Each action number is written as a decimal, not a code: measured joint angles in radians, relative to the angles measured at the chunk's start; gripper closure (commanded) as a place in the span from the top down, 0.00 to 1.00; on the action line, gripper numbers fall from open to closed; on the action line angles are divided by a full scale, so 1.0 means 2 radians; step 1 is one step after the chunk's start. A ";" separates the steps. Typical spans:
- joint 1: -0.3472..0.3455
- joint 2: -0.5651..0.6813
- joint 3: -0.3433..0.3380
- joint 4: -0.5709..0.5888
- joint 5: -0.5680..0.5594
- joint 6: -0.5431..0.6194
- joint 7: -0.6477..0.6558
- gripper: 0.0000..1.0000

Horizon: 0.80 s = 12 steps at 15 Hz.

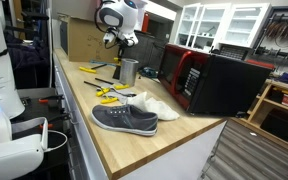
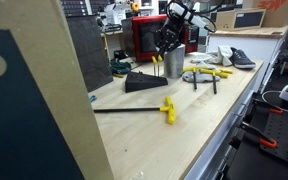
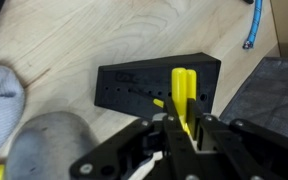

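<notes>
Claw point(image 3: 184, 128) clenched on yellow-handled tool point(image 3: 183, 90), hovered over black holder block point(image 3: 134, 85), near metal cup point(image 2: 174, 66); grey shoe point(image 1: 124, 119) well apart.

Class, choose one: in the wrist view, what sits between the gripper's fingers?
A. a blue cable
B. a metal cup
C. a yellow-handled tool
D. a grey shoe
C: the yellow-handled tool stands between the fingers of the gripper, over the black holed block; the grey shoe, blue cable and metal cup lie apart from it.
</notes>
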 measured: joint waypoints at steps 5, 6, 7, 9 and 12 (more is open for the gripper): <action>0.001 0.001 0.001 -0.002 -0.003 0.012 0.000 0.04; 0.001 0.001 0.001 -0.002 -0.003 0.013 0.000 0.04; 0.001 0.001 0.001 -0.002 -0.003 0.013 0.000 0.04; 0.001 0.001 0.001 -0.002 -0.003 0.013 0.000 0.04; 0.001 0.001 0.001 -0.002 -0.002 0.013 0.000 0.04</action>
